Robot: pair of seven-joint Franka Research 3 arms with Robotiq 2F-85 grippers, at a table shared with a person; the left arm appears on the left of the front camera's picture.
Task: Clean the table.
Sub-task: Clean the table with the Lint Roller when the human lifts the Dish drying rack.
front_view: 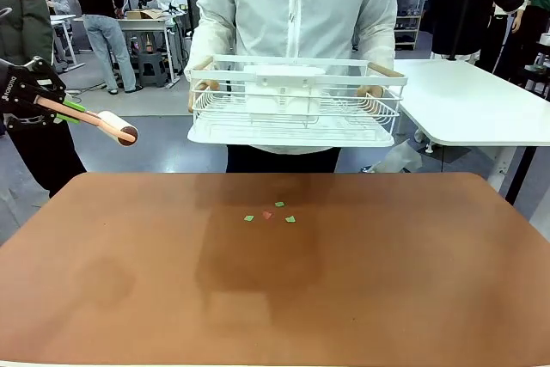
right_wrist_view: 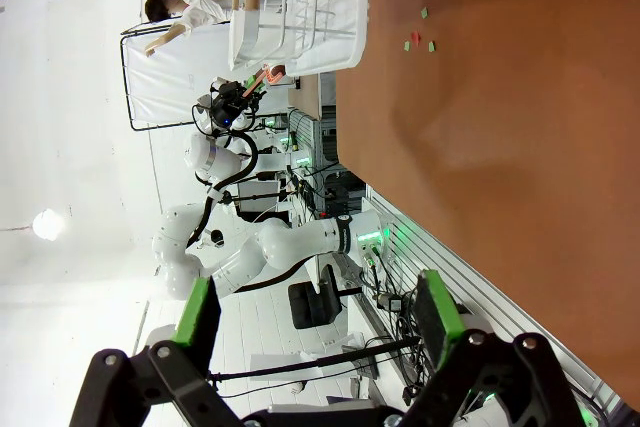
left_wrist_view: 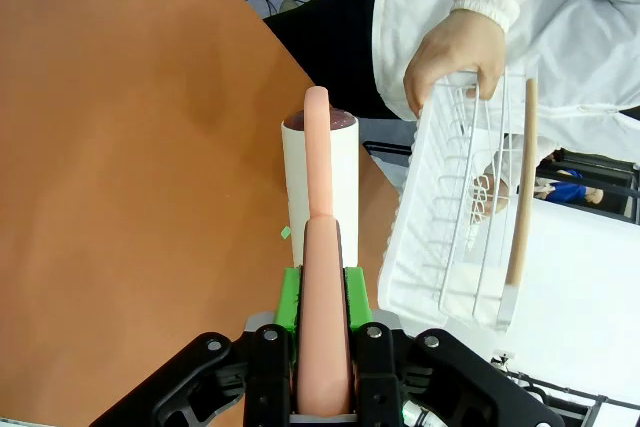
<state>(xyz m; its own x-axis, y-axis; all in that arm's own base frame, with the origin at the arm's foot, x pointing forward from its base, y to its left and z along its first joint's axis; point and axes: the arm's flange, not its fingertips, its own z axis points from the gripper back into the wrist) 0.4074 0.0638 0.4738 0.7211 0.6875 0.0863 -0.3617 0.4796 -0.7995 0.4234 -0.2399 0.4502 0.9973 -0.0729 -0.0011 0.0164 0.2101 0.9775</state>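
Reddish-brown matte table [front_view: 275, 298]: fills the foreground from the robot's edge to the person's side. The near half is bare.

Right gripper [right_wrist_view: 318, 309]: on the robot's side, well apart from the debris. Jaws spread wide, nothing between them.

Scraps [front_view: 269, 214]: a few small green bits and one red, lying loose and close together on the top, just past its middle. None collected.

Left gripper [front_view: 62, 109]: raised beyond the table's far-left corner, clear of the surface. Clamped tight on the peach handle of a lint roller [front_view: 119, 129], whose head points toward the table and touches nothing.

Wire basket [front_view: 292, 133]: white with wooden handles. A person holds it in the air above the far edge, one hand [left_wrist_view: 455, 52] gripping each end.

Status, as judged: tool in hand, cleaning proper not begun. The scraps are yet to be rolled up.
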